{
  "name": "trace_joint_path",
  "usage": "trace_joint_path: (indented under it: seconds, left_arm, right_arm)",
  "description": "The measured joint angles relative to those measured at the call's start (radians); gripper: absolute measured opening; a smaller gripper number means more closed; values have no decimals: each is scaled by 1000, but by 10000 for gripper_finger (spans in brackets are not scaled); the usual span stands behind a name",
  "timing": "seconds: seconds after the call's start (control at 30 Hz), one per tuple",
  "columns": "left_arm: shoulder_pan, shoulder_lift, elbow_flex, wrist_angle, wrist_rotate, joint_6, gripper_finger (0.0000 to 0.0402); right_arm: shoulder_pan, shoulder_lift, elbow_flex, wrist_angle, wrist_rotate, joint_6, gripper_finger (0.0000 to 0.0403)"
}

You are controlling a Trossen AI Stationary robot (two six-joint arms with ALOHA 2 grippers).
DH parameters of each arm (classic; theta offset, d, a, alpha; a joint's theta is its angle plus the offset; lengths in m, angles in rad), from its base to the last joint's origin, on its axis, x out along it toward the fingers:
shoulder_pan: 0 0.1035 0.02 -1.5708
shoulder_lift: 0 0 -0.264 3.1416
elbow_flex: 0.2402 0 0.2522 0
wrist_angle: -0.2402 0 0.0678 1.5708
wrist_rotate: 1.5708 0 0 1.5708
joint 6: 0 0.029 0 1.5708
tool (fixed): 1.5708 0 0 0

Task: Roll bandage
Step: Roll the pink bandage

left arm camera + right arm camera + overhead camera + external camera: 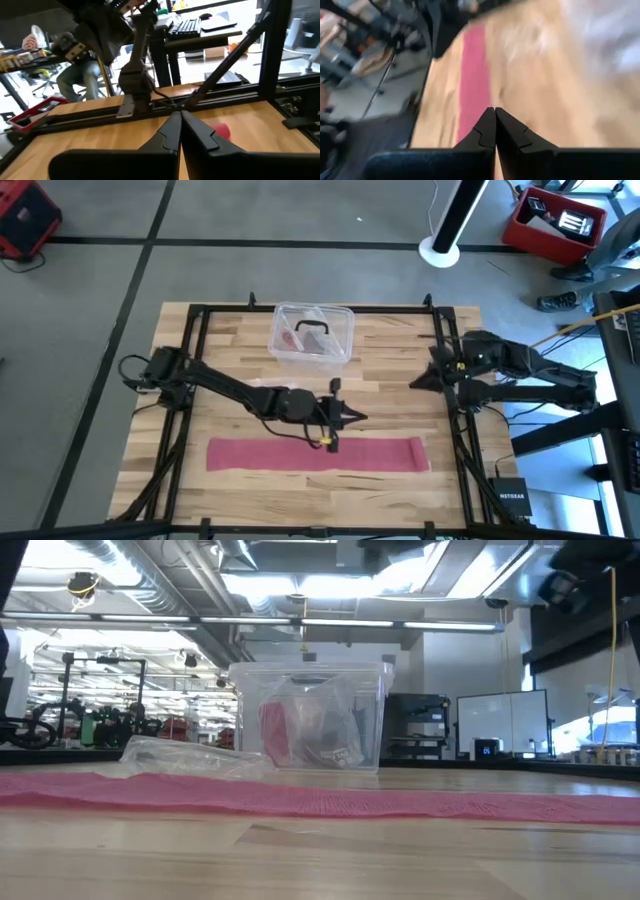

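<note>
The long pink-red soft fabric bandage (316,454) is one even rose tone with a fine woven texture, set against the pale striped butcher-block wooden worktop (390,365), whose planks alternate cream and honey-tan. Beyond the bandage, the clear plastic box (312,333) is colourless, with something red and something dark grey showing through it. Both arms are matt black; the left black two-finger pincer (360,417) carries a small yellow mark just behind it. The right black two-finger pincer (414,383) also carries a small yellow mark just behind it.
</note>
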Motion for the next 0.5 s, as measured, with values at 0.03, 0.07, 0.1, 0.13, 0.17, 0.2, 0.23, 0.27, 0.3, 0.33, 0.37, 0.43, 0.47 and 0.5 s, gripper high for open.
trace_joint_path:
  seconds: [0.03, 0.07, 0.1, 0.13, 0.17, 0.2, 0.23, 0.27, 0.3, 0.33, 0.37, 0.43, 0.47, 0.5]
  left_arm:
    - [0, 27, 27, 1, 4, -5, 1]
    - [1, 54, 52, 0, 13, -7, 1]
    - [1, 82, 76, -1, 20, -11, 1]
    - [1, 110, 97, -4, 27, -18, 1]
    - [1, 137, 118, -7, 36, -34, 1]
    - [1, 163, 141, -9, 55, -40, 1]
    - [1, 187, 163, -8, 77, -43, 1]
    - [1, 209, 186, -6, 90, -47, 2]
    - [1, 232, 213, -5, 97, -55, 2]
    - [1, 253, 238, -5, 100, -64, 2]
    - [1, 276, 264, -7, 103, -76, 4]
    - [3, 328, 322, -29, 104, -101, 16]
    - [4, 355, 348, -36, 105, -115, 26]
    - [5, 383, 379, -51, 104, -122, 38]
  right_arm:
    - [24, 3, 0, -30, -9, 32, 7]
    - [51, 6, -2, -61, -17, 65, 7]
    - [81, 9, -5, -92, -18, 99, 7]
    - [115, 10, -9, -113, -16, 132, 7]
    - [151, 12, -11, -135, -13, 164, 7]
    - [188, 12, -15, -151, -6, 200, 7]
    - [224, 12, -15, -170, 15, 237, 7]
    - [262, 12, -15, -182, 32, 273, 7]
    - [299, 11, -15, -187, 49, 308, 7]
    - [335, 11, -15, -189, 65, 342, 7]
    - [372, 12, -15, -196, 74, 376, 7]
    - [439, 12, -15, -215, 83, 428, 7]
    - [471, 14, -15, -220, 95, 449, 7]
    - [501, 21, -15, -226, 108, 468, 7]
